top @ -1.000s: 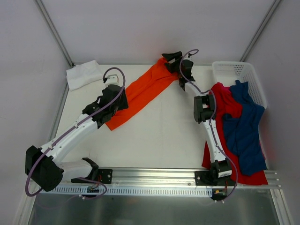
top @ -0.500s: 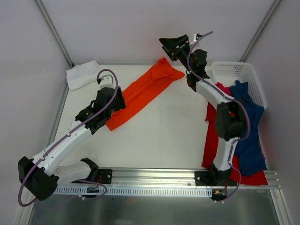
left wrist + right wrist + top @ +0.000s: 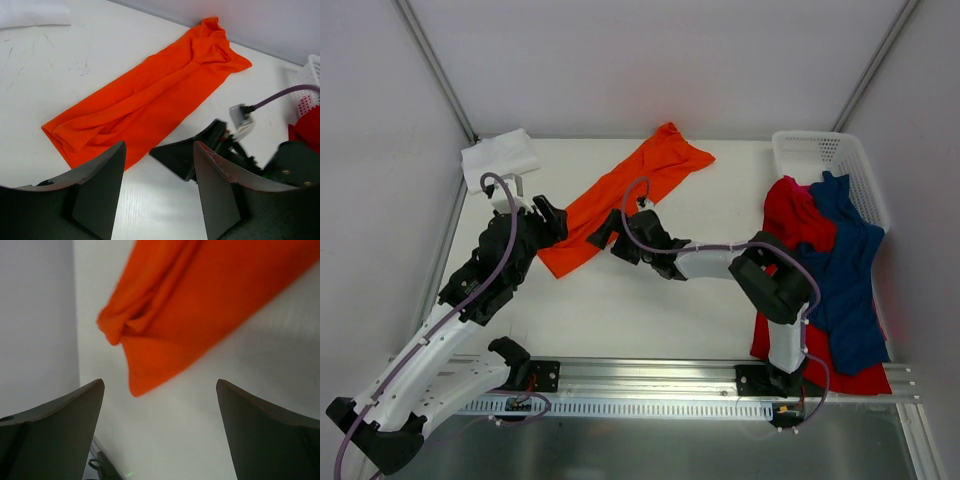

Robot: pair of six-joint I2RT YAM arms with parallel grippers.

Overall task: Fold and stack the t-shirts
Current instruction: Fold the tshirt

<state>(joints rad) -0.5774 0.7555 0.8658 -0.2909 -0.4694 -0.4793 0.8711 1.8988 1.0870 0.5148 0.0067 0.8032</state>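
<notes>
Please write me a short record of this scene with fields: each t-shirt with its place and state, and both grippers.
orange t-shirt: folded into a long strip, lying diagonally on the table
white t-shirt: folded, far left corner
red t-shirt: unfolded, hanging from the basket onto the table
dark blue t-shirt: unfolded, partly over the red one
left gripper: jaws open, empty, near the strip's near end
right gripper: jaws open, empty, beside the same end
</notes>
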